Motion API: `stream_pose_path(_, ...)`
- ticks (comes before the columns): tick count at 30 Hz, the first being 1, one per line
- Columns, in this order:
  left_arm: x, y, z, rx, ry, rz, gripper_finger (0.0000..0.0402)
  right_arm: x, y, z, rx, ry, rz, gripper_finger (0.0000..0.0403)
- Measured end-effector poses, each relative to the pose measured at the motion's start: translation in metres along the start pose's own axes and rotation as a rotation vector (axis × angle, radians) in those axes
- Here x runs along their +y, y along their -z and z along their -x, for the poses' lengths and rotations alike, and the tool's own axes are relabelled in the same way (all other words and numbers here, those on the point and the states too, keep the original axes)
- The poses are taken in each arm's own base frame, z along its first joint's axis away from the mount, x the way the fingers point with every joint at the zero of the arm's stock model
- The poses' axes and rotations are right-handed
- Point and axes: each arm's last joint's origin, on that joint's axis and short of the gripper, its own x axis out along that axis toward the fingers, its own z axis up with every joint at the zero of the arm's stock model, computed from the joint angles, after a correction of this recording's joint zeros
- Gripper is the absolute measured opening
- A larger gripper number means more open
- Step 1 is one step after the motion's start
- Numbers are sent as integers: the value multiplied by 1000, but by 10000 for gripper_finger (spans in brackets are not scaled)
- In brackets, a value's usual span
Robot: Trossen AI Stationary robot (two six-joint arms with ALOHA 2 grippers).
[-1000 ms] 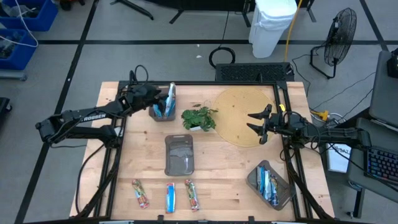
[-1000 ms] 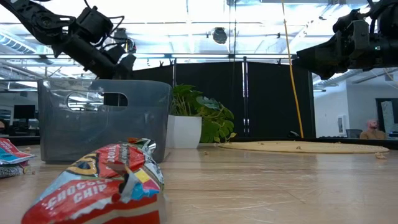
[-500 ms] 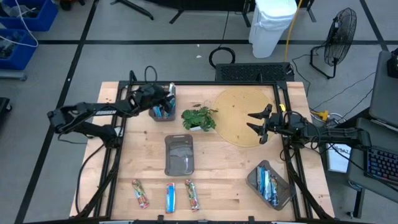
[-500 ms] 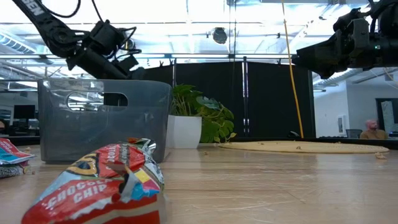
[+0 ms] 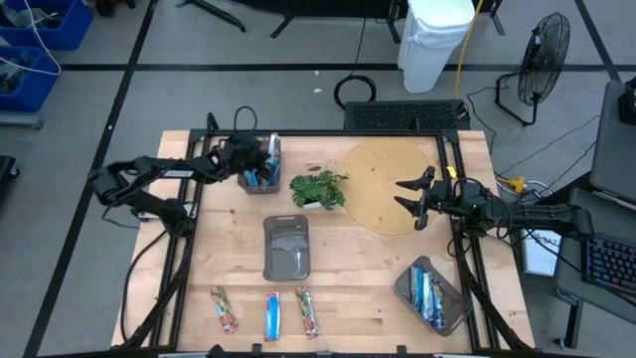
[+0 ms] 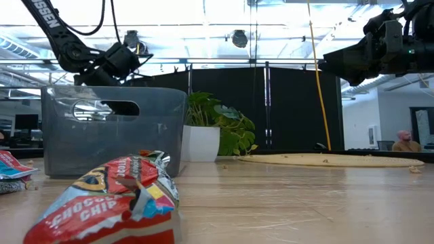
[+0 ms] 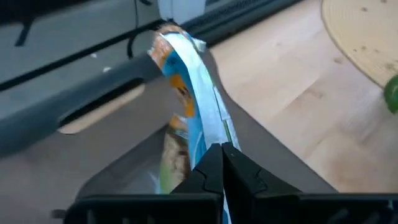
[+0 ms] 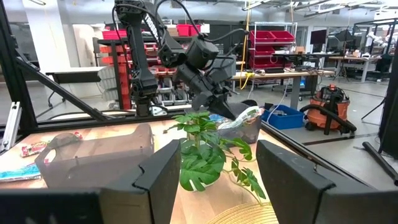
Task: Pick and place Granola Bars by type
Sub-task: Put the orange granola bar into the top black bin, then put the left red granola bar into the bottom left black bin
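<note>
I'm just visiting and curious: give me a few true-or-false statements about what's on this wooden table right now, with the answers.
1. Three wrapped granola bars lie in a row along the near edge of the wooden table. True.
2. The grey-brown tray in the table's middle is full of bars. False: it looks empty.
3. The left gripper is shut, at the grey tray by the small leafy green plant. True.
4. The right gripper holds a bar. False: it is open and empty, over the round tan mat.
5. The tray at the right front corner holds bars. True.
</note>
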Motion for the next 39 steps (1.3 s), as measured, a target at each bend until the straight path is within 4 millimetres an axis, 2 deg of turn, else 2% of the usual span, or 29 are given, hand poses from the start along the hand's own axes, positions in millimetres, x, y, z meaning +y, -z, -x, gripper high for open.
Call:
stream_pose_path(5,-2,3,-2,28,57,-1,15,0,0,0,0,0,0,201)
stream_pose_path(16,-1,17,0,193,71,13,5,0,0,0,1,-1,0,201)
stream_pose_path(23,-6,9,7,135,174,16,13,0,0,0,2,-1,-3,201)
stream_pose_path(27,-18,-10,25,-32,262,-35,4,0,1,0,9,-1,-8,201)
stream_pose_path(32,-35,-27,59,-202,369,-106,3,0,2,0,17,0,-9,201)
stream_pose_path(39,-65,-31,114,-348,598,-210,2,0,1,0,13,0,3,201)
